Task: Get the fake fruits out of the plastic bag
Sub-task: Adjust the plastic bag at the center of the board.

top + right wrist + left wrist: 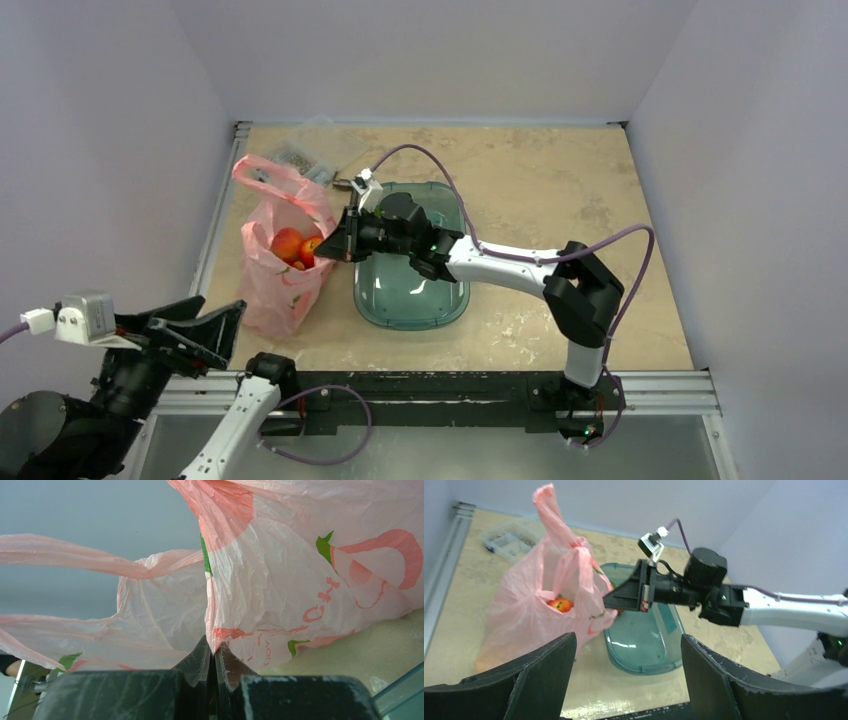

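The pink plastic bag (272,288) stands on the table at the left with its mouth open. Three peach-orange and red fake fruits (288,243) lie inside it. In the left wrist view one fruit (560,604) shows through the bag (519,615). My right gripper (326,250) reaches over the tub and is shut on the bag's right rim. The right wrist view shows the pink film (280,580) pinched between the closed fingertips (214,647). My left gripper (232,335) hangs open near the table's front left corner, apart from the bag, with nothing between its fingers (628,639).
A teal see-through tub (410,322) sits right of the bag under the right arm, also in the left wrist view (644,655). A small clear parts box (312,150) lies at the back left behind the bag. Metal rails border the table's left and front edges.
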{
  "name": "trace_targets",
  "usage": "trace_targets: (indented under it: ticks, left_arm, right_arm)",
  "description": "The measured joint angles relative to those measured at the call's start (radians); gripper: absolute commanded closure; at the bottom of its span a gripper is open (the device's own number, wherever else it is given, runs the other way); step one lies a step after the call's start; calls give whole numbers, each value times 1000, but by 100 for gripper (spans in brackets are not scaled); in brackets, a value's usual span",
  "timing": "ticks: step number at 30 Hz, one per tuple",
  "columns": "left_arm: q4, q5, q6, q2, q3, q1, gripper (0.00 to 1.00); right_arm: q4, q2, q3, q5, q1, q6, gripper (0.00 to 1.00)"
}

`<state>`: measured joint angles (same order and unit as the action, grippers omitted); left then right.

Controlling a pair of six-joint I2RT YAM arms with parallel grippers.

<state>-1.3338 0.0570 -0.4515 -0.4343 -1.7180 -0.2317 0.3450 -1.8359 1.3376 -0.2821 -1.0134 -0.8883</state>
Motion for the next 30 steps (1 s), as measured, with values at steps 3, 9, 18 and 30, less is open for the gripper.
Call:
trace_targets:
  ticks: [3,9,18,30]
  left_arm:
    - [0,-87,10,-68,-49,0,23]
    - [-14,-256,8,-217,-51,0,17]
    - [80,-188,0,-294,135,0,68]
    - [3,-278,-248,274,530,0,100]
  right_arm:
    - [9,0,0,-2,-1,7,100]
    - [16,0,0,-6,-1,15,100]
    - [45,-4,0,-26,-1,17,100]
    - [210,-4,-34,-43,1,-124,100]
